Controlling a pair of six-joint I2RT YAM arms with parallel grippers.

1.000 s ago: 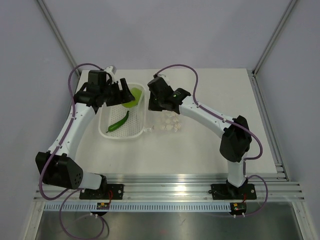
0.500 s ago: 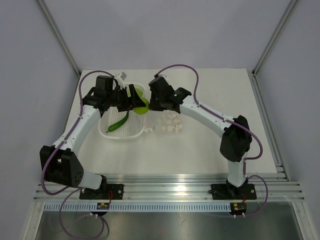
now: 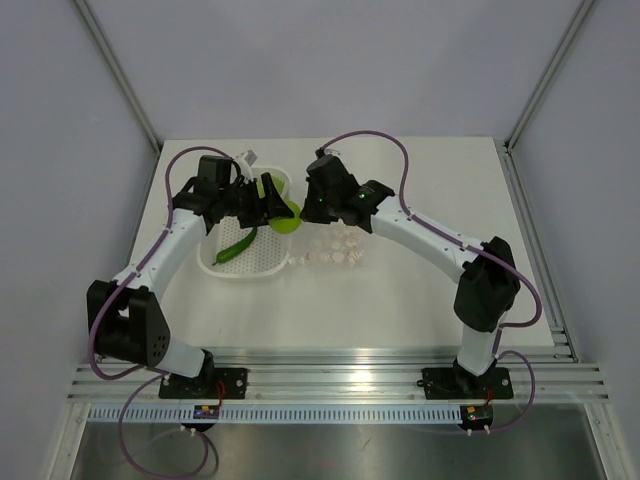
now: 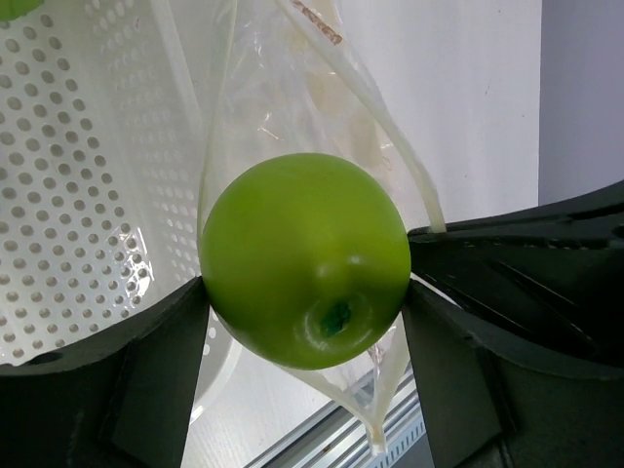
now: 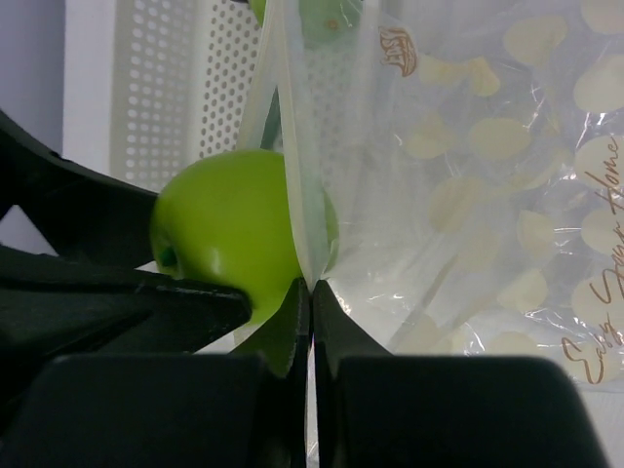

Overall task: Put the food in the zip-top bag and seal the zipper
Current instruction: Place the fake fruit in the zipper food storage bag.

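My left gripper (image 3: 278, 208) (image 4: 304, 292) grips the lime-green ball-shaped fruit (image 3: 283, 216) (image 4: 304, 259) and holds it at the open mouth of the zip-top bag (image 3: 335, 249) (image 4: 292, 107). My right gripper (image 3: 308, 214) (image 5: 311, 285) is shut on the bag's mouth edge with the zipper strip (image 5: 295, 146), lifting it. The fruit (image 5: 226, 224) sits just left of that edge. The bag's dotted body (image 5: 487, 175) lies on the table. The green chili pepper (image 3: 237, 246) lies in the white perforated tray (image 3: 258, 272). The small dark piece is not visible.
The white perforated tray (image 4: 78, 185) stands left of the bag, its right rim close under the fruit. Purple cables loop over both arms. The table's back edge and frame posts lie beyond.
My left gripper carried the green fruit out of the tray and rightward to the bag's mouth. My right gripper stayed shut on the bag's edge, shifting slightly.
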